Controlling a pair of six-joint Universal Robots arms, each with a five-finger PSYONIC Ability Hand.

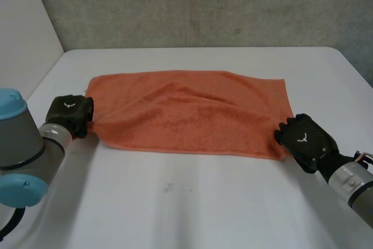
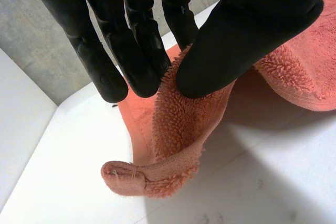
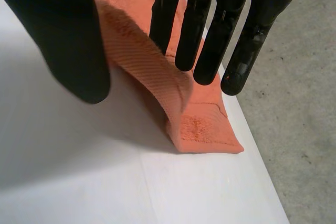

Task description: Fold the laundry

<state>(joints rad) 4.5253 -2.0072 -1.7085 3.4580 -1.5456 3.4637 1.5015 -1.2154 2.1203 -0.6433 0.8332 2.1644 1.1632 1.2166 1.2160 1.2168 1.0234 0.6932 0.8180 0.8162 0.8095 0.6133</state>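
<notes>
An orange towel (image 1: 186, 115) lies spread flat across the middle of the white table (image 1: 192, 208). My left hand (image 1: 70, 115) is at the towel's near left corner. In the left wrist view that hand (image 2: 236, 40) is shut on the towel (image 2: 178, 124), thumb pressing a raised fold against the fingers, and the hemmed corner droops below. My right hand (image 1: 306, 138) is at the near right corner. In its wrist view the right hand (image 3: 68, 40) is open, its fingers (image 3: 210, 51) straight. The towel's (image 3: 199, 124) raised edge runs between thumb and fingers, and the corner lies on the table.
A grey wall (image 1: 204, 4) rises behind the table's far edge. The table's far edge runs beyond the towel's far right corner, with the grey wall behind it. Bare table surface stretches between the towel and the near edge.
</notes>
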